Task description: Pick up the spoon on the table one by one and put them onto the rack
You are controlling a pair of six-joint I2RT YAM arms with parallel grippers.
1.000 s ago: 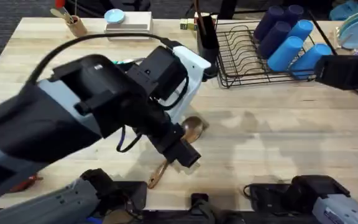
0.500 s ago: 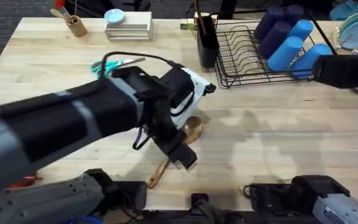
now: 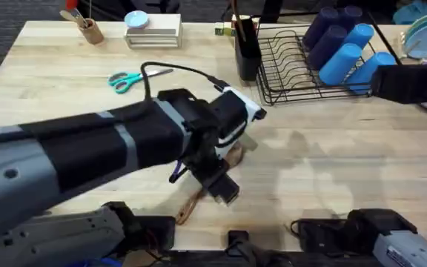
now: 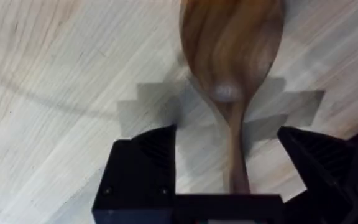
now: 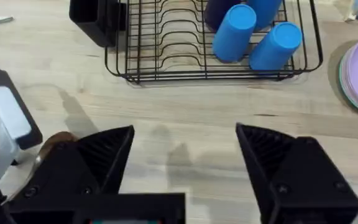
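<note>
Butcher-block table (image 3: 332, 178), spoon (image 3: 193, 202) lying near front edge, scissors (image 3: 128, 78), rack (image 3: 295, 70) (far side), tan cup (image 3: 92, 31)

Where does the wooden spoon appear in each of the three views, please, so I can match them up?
Overhead: the spoon lies at the table's centre, mostly under the left arm, its handle end nearest the front edge.
Left wrist: its handle runs between the open fingers, the bowl beyond their tips.
Right wrist: a brown sliver beside the left gripper.
Shared landmark: the left gripper.
</note>
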